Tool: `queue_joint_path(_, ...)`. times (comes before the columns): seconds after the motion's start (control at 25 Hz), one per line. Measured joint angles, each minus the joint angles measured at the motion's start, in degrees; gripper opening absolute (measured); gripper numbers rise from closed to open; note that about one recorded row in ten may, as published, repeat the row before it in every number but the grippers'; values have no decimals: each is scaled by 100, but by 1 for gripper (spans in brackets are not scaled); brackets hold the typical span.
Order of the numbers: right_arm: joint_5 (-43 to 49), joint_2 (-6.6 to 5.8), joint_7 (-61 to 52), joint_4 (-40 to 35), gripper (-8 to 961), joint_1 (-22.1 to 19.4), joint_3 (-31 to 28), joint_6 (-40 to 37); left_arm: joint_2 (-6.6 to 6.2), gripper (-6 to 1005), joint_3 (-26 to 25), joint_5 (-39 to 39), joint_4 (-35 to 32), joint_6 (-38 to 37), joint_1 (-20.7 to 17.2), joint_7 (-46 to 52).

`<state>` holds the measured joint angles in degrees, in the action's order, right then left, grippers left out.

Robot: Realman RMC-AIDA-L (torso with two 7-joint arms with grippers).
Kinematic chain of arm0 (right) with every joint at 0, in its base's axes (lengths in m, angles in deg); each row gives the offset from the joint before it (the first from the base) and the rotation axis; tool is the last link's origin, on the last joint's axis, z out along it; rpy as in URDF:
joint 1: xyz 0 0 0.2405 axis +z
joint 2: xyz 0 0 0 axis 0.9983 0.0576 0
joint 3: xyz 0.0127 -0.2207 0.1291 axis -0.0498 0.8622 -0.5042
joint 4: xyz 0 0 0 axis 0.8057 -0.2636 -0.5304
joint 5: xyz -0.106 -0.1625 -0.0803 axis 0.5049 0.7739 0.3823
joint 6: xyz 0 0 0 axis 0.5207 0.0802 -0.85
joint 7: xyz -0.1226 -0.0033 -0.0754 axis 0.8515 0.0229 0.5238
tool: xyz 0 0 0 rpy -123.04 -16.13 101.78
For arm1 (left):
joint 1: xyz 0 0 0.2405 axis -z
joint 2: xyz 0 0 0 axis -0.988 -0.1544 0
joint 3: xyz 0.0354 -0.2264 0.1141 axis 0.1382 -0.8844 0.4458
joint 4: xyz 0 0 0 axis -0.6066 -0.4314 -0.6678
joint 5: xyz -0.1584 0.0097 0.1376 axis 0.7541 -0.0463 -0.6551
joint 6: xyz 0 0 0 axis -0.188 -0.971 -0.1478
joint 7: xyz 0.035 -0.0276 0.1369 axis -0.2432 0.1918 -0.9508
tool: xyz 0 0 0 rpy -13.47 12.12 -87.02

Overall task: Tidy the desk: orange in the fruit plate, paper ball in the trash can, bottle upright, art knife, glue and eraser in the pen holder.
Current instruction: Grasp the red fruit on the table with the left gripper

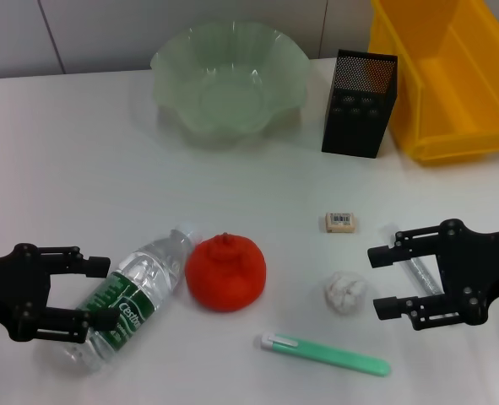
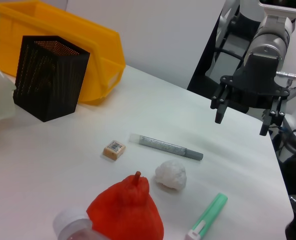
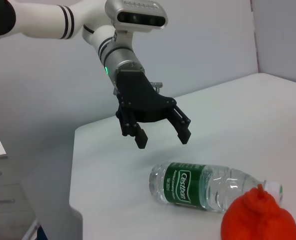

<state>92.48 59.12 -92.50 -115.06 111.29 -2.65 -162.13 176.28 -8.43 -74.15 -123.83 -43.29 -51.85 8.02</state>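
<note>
Bottle [image 1: 127, 299] first: it lies on its side at about eight o'clock on the tabletop [image 1: 80, 152], cap pointing toward the orange [image 1: 225, 272], which sits just beside it near six o'clock. The left end effector [image 1: 97, 293] hangs over the bottle's base end with its jaws released and nothing in them; the right wrist view shows it above the label, not yet touching. The right end effector [image 1: 382, 281] is likewise released and empty at four o'clock, just beside the paper ball [image 1: 344, 293] and above a grey glue stick [image 2: 166, 147].

Nearest the robot, at five o'clock, lies a green art knife [image 1: 325, 353]. Slightly farther, toward the centre, is the eraser [image 1: 339, 222]. At the far edge stand the fruit plate [image 1: 229, 80] at twelve o'clock, the pen holder [image 1: 359, 103] at one o'clock and the trash can [image 1: 452, 76] at two o'clock; all three appear empty, so the tidying looks barely begun.

The step in hand seems to be righting the bottle. To do it well, I would lower the left jaws across the labelled middle, square to the bottle's length, close firmly because clear plastic is slippery and may roll, then swing the base down away from the orange so the cap does not knock it.
</note>
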Motion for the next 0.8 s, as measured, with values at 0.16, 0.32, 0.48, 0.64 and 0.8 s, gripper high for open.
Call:
queue_joint_path(0.16, 0, 5, 0, 0, 653, 2, 0, 10, 0, 807, 0, 0, 0, 14, 0, 0)
queue_joint_path(0.32, 0, 7, 0, 0, 653, 2, 0, 13, 0, 805, 0, 0, 0, 32, 0, 0)
queue_joint_path(0.48, 0, 7, 0, 0, 653, 2, 0, 21, 4, 803, 0, 0, 0, 49, 0, 0)
queue_joint_path(0.64, 0, 7, -4, 0, 653, 10, 0, 21, 7, 801, 0, 11, 0, 55, 0, 0)
queue_joint_path(0.8, 0, 3, -27, -6, 653, 15, 0, 21, 11, 799, -1, 37, -39, 56, 0, 5)
